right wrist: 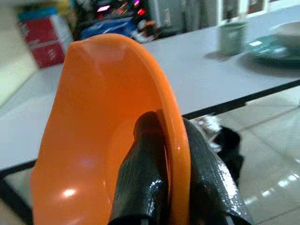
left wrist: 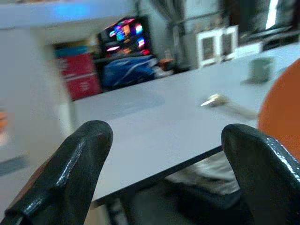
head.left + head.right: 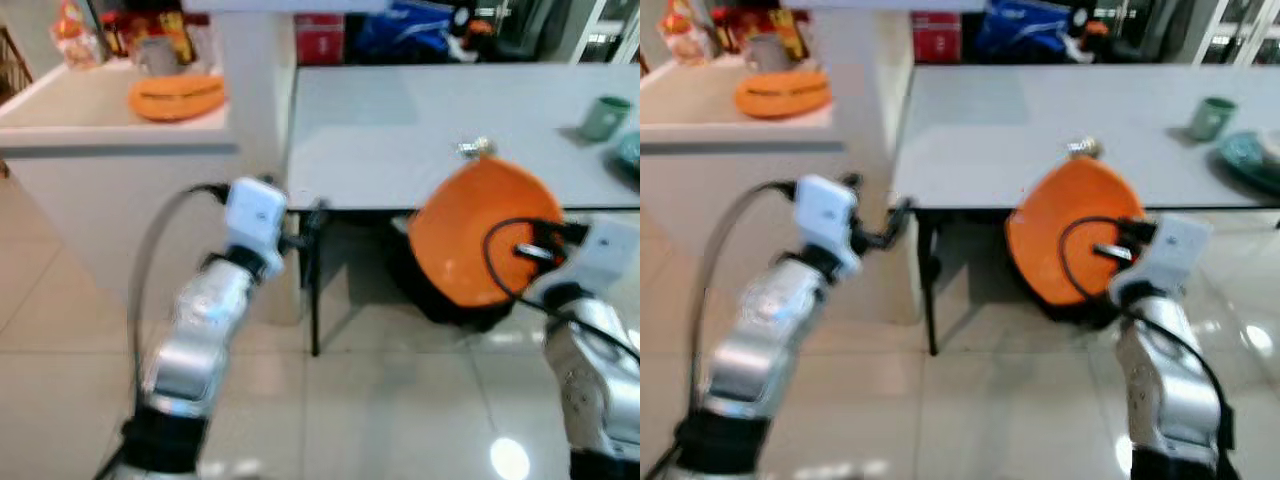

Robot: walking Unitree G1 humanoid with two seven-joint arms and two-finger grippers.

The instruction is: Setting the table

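An orange bowl (image 3: 478,232) hangs tilted on its side just in front of the grey table's (image 3: 400,130) near edge. My right gripper (image 3: 535,248) is shut on the orange bowl's rim (image 1: 180,140), one finger inside and one outside. My left gripper (image 3: 312,228) is open and holds nothing, level with the table's left front corner; its two black fingers (image 2: 79,164) frame the tabletop. A small gold object (image 3: 473,149) lies on the table behind the bowl.
A green cup (image 3: 604,116) and a teal plate (image 3: 1252,158) stand at the table's right end. A white counter (image 3: 90,110) on the left carries another orange dish (image 3: 176,97) and packages. Dark bags lie under the table on the tiled floor (image 3: 400,400).
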